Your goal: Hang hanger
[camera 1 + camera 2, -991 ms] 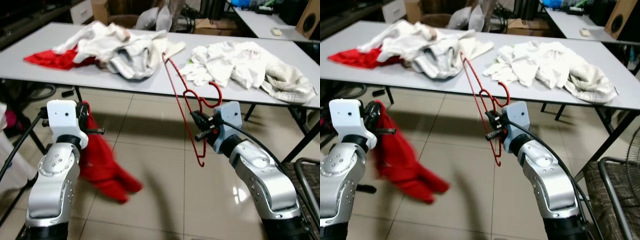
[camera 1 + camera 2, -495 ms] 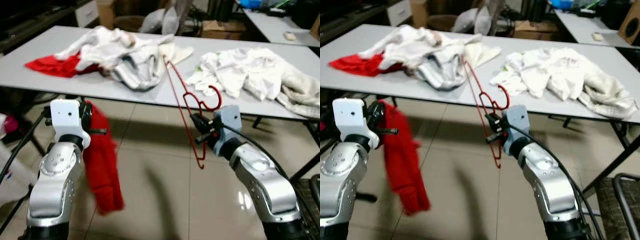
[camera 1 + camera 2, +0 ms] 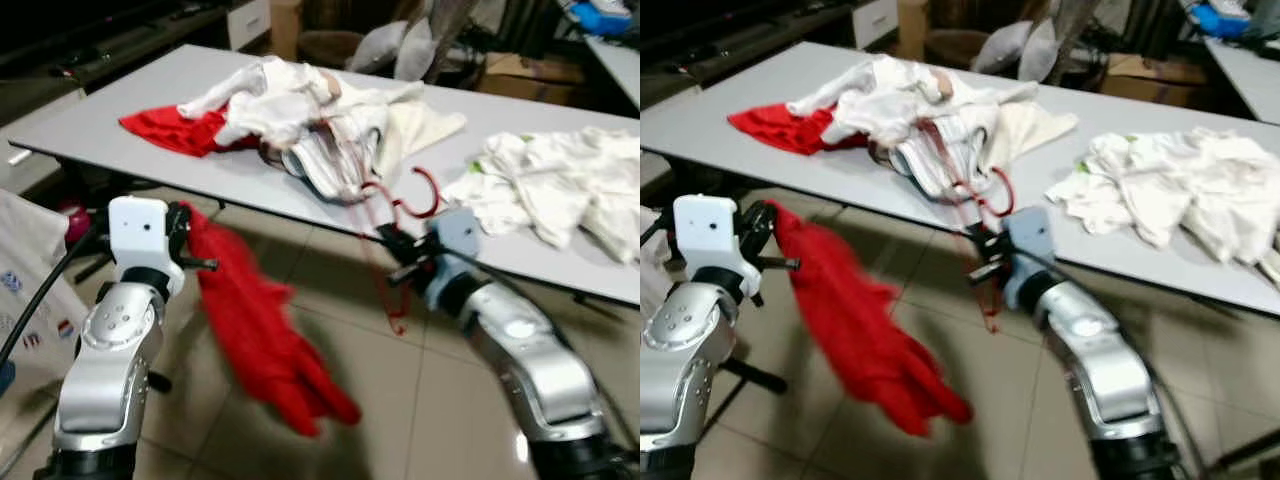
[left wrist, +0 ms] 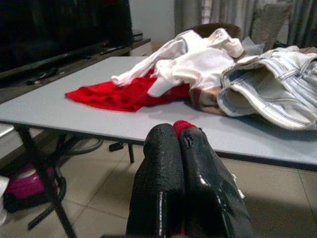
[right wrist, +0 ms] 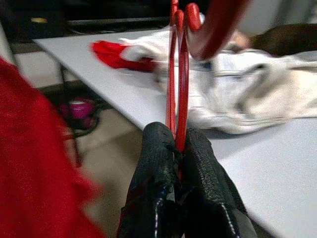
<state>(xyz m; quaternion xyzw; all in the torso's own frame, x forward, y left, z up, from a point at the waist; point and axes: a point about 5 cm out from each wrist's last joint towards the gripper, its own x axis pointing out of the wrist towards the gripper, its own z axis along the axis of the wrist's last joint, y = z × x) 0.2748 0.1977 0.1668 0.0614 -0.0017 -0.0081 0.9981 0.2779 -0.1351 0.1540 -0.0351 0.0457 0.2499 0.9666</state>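
Observation:
A thin red wire hanger (image 3: 400, 205) stands nearly upright in front of me, its hook (image 5: 213, 20) at the top. My right gripper (image 3: 393, 256) is shut on its wires, and the black fingers (image 5: 156, 163) pinch the two red strands. My left gripper (image 3: 188, 228) is held at chest height to the left, shut on the edge of a red garment (image 3: 262, 338). That garment hangs from it and billows out toward the floor between my arms. A scrap of red cloth shows between the left fingertips (image 4: 163, 144).
A long grey table (image 3: 120, 115) stands ahead, carrying a red cloth (image 3: 165, 128), a heap of white and striped clothes (image 3: 315, 115) and white laundry (image 3: 560, 190) at the right. A white bag (image 3: 28, 262) sits at my left. Tiled floor (image 3: 420, 400) lies below.
The camera has swung left and the picture is blurred. The red garment has swung out to the right and lower under the left gripper. The hanger stays in the right gripper.

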